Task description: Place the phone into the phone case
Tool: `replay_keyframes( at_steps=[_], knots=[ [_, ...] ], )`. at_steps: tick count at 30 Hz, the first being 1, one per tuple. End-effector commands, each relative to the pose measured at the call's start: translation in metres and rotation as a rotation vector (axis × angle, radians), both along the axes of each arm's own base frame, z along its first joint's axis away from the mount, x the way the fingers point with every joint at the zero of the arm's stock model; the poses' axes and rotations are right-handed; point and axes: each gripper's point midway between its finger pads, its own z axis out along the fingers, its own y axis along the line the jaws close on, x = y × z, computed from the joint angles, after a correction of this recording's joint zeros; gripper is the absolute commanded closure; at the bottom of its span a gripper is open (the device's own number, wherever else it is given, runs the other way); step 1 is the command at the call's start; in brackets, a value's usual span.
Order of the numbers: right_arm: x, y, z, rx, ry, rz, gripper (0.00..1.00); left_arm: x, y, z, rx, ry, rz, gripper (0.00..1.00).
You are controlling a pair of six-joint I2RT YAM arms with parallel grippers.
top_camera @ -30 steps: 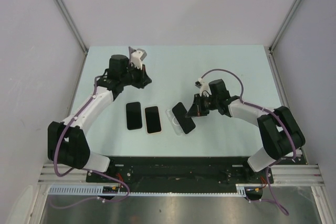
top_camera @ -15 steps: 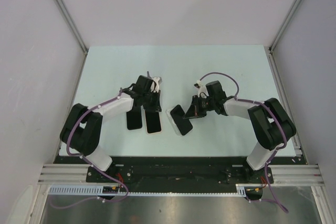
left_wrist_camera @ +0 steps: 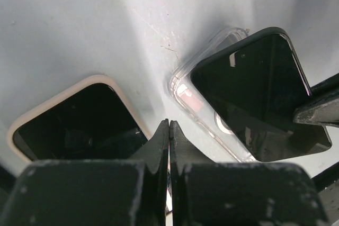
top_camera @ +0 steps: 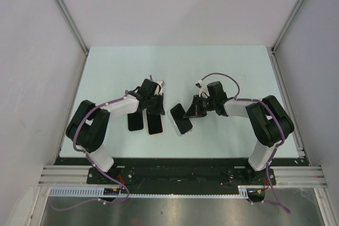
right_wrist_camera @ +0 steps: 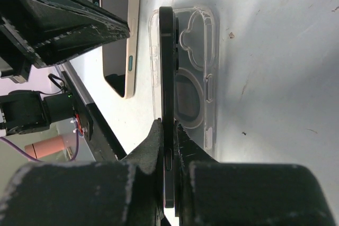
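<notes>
My right gripper (top_camera: 192, 112) (right_wrist_camera: 170, 130) is shut on the near edge of the black phone (top_camera: 180, 117) (right_wrist_camera: 167, 72). It holds the phone tilted on its side edge over the clear phone case (right_wrist_camera: 200, 78) (left_wrist_camera: 183, 86), which lies flat on the table. In the left wrist view the phone (left_wrist_camera: 254, 93) covers most of the case. My left gripper (top_camera: 158, 108) (left_wrist_camera: 169, 125) is shut and empty, its tips low over the table between a beige-cased phone and the clear case.
A beige-cased phone (top_camera: 154, 124) (left_wrist_camera: 79, 120) (right_wrist_camera: 119, 30) and a black phone (top_camera: 135, 121) lie side by side left of the case. The pale table (top_camera: 175, 67) ends at white walls on three sides.
My left arm swung from high over the table down to the phones, beside the clear case. My right gripper carried the phone slightly left over the case.
</notes>
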Motion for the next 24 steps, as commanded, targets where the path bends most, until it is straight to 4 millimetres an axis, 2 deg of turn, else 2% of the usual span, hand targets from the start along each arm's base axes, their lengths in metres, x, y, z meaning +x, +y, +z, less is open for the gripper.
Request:
replay_keyframes(
  at_steps=[1, 13, 21, 24],
  knots=[
    [0.018, 0.004, 0.001, 0.001, -0.066, -0.011, 1.0, -0.001, -0.01, -0.015, -0.016, 0.027, 0.019, 1.0],
    [0.012, 0.006, -0.014, -0.057, -0.064, -0.009, 1.0, -0.007, -0.029, -0.027, -0.046, 0.065, -0.016, 1.0],
    [-0.004, 0.015, -0.031, -0.047, -0.005, -0.002, 1.0, -0.014, -0.029, -0.032, -0.053, 0.083, -0.02, 1.0],
    [-0.003, 0.014, -0.034, -0.055, -0.005, -0.011, 1.0, -0.014, -0.03, -0.031, -0.056, 0.082, -0.021, 1.0]
  ],
)
